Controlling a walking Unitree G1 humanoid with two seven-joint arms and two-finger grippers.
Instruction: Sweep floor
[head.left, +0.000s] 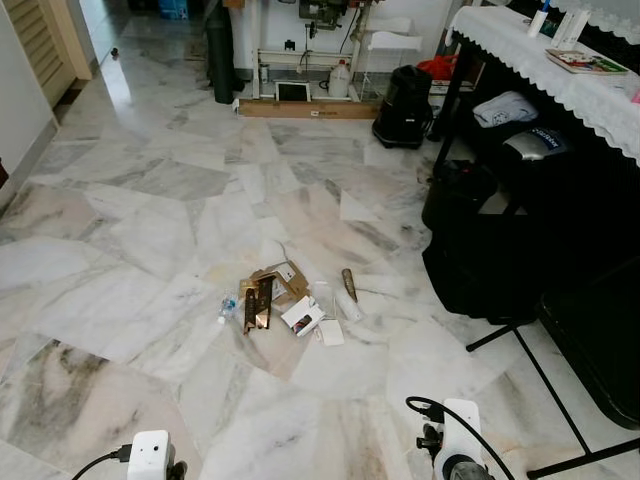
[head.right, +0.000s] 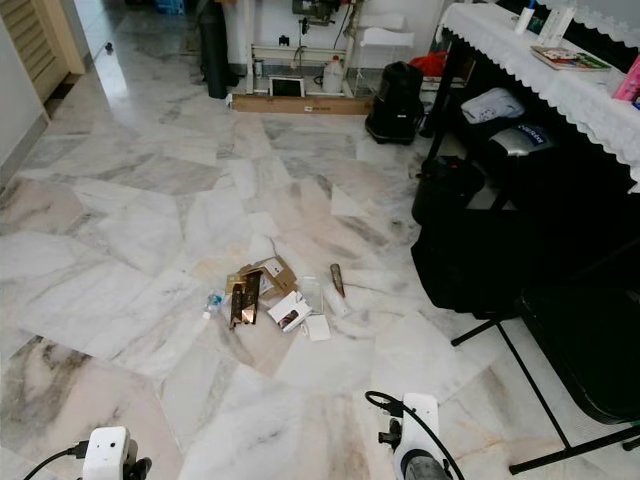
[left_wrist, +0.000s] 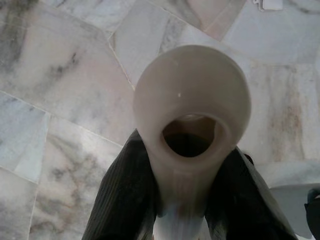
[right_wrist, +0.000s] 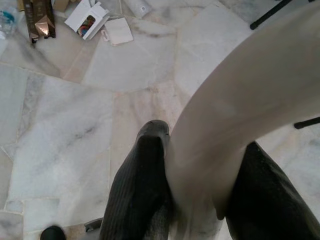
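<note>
Marble floor (head.left: 150, 210) lies all around, grey and white and shiny. On the left, the left pincer (left_wrist: 185, 200) is clamped on a pale handle with a hollow end (left_wrist: 192, 115), which looks like part of a sweeping tool. I cannot see the rest of that tool.

In the middle of the floor sits a small pile of rubbish (head.left: 285, 300): bits of brown cardboard, a little clear bottle (head.left: 227, 306), a small white box (head.left: 302, 316), a flat white card (head.left: 331, 333) and a brown cone-shaped thing (head.left: 349, 281). The pile is well ahead of both arms. The white box lies open with something colourful inside. I cannot tell what it is.

On the right, the right pincer (right_wrist: 197, 200) is clamped on a thick pale handle (right_wrist: 240, 100) too. Further right stands a desk with a lacy white cloth (head.left: 560, 80), with black bags (head.left: 480, 250) under it and a black folding chair in front of it.

What could go wrong? A hard push could scatter the light pieces, and the bottle could roll away. A wide swing on the right could hit the black chair's legs.
</note>
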